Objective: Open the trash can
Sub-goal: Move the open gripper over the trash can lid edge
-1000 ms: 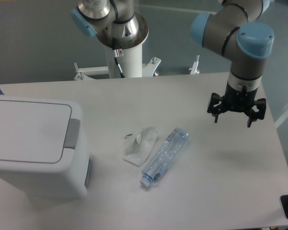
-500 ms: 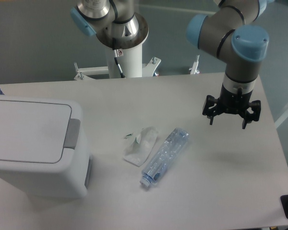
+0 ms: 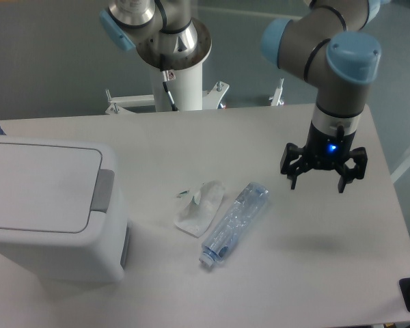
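The gripper (image 3: 317, 183) hung above the worktop (image 3: 314, 260) with jaws spread, holding nothing, at three o'clock from the plastic bottle (image 3: 234, 223); the trash can (image 3: 51, 212) sat lid-down at nine.

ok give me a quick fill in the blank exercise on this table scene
1. The lid of the white trash can is ____.
2. The plastic bottle is lying on its ____.
3. The hand hangs in the air with its fingers ____, holding nothing.
4. The crumpled wrapper lies between the trash can and the ____.

Missing words: closed; side; open; bottle
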### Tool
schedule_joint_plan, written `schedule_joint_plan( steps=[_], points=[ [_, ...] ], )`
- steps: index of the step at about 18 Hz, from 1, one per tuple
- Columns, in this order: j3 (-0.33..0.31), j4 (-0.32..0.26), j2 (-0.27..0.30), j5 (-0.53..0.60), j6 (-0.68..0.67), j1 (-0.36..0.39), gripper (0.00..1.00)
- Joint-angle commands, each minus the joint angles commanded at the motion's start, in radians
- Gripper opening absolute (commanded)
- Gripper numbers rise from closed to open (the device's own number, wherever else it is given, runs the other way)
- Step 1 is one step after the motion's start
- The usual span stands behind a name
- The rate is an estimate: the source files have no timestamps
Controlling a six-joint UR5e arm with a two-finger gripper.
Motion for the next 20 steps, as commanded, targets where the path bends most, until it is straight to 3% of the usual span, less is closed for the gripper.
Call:
schedule_joint_plan(
  steps=[5, 10, 13, 20],
  points=[
    [0.02, 0.002, 0.058, -0.04, -0.194, -0.143, 1.0],
    [0.019, 0.002, 0.111, -0.04, -0.292, -0.275, 1.0],
    [0.006, 0.002, 0.137, -0.039, -0.335, -0.299, 1.0],
    [-0.035, 0.009, 0.126, -0.033, -0.346, -0.335, 1.0]
  ],
)
